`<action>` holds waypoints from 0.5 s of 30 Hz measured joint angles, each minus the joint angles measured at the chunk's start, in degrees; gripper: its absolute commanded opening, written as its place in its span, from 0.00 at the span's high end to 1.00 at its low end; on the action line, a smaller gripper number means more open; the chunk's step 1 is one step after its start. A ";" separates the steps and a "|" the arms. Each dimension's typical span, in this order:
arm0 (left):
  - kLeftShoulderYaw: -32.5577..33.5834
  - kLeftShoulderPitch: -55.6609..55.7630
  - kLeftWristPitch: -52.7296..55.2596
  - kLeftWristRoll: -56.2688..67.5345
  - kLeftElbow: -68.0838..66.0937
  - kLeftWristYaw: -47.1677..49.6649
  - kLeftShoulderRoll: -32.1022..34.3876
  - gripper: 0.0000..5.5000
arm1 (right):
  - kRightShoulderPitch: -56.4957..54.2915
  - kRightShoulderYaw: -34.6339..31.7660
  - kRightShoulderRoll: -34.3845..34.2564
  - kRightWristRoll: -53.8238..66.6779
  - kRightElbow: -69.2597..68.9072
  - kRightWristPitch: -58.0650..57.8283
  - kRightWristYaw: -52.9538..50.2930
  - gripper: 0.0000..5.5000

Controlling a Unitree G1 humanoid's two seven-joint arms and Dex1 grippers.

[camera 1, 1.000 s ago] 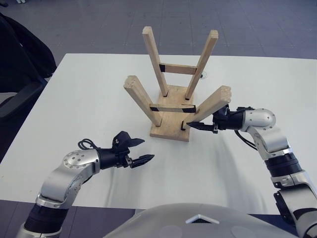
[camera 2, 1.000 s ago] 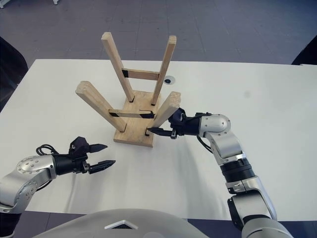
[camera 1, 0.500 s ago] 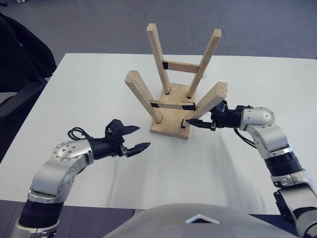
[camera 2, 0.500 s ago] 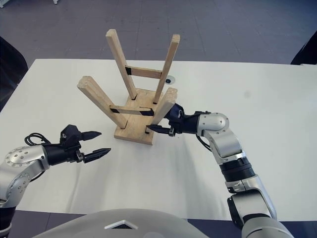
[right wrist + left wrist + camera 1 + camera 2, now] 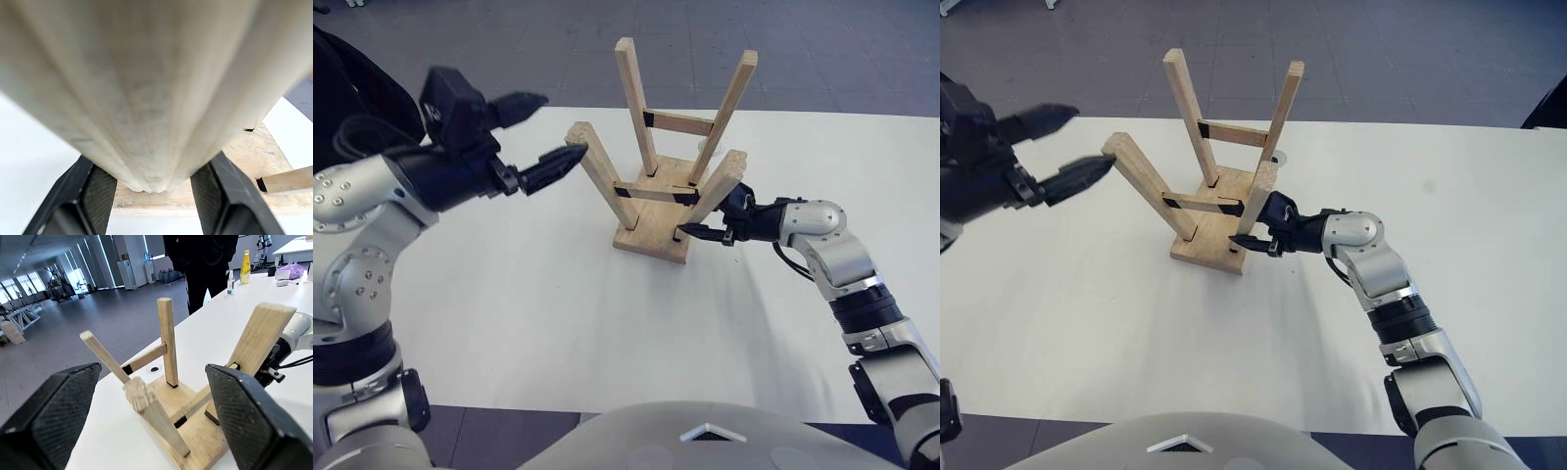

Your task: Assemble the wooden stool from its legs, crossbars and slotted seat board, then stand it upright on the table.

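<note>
**Right jaws.** Clenched on the near right leg (image 5: 715,188) of the stool (image 5: 668,174), low down, just above where that leg meets the seat board (image 5: 651,238). One black finger sits on each side of the wood, and both fingers (image 5: 98,196) touch it. The right arm (image 5: 818,235) runs back from there, low over the counter (image 5: 558,313).

**Left jaws.** Released and spread wide, held high off the counter with nothing between them. The fingers (image 5: 63,416) point toward the stool. The lower tip is just beside the top end of the near left leg (image 5: 602,181); I cannot tell whether it touches. The left arm (image 5: 372,206) rises behind them.

**Stool.** It stands upside down between the two sets of jaws, closer to the right ones.
- The seat board is on the counter.
- All four legs point up and splay outward.
- The near crossbar (image 5: 651,191) joins the two near legs, just above the right jaws.
- Beyond both jaws rise the far left leg (image 5: 634,103) and the far right leg (image 5: 731,108), tied together higher up by the far crossbar (image 5: 680,122).
- Dark bands mark the crossbar ends.

**Counter.** White. It has a small round fitting (image 5: 1278,157) just behind the stool, on the far side from both jaws.
</note>
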State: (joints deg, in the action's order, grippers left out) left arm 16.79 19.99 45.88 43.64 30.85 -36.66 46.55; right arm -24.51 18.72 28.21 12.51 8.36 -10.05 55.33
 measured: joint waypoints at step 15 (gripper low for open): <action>-36.42 12.23 -9.33 -30.98 -0.38 15.99 -9.76 0.49 | -0.77 -0.21 -0.83 0.08 0.54 -1.27 -0.57 0.63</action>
State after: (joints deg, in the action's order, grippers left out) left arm -19.63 32.22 36.55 12.66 30.47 -20.67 36.78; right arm -25.28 18.51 27.38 12.59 8.90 -11.32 54.76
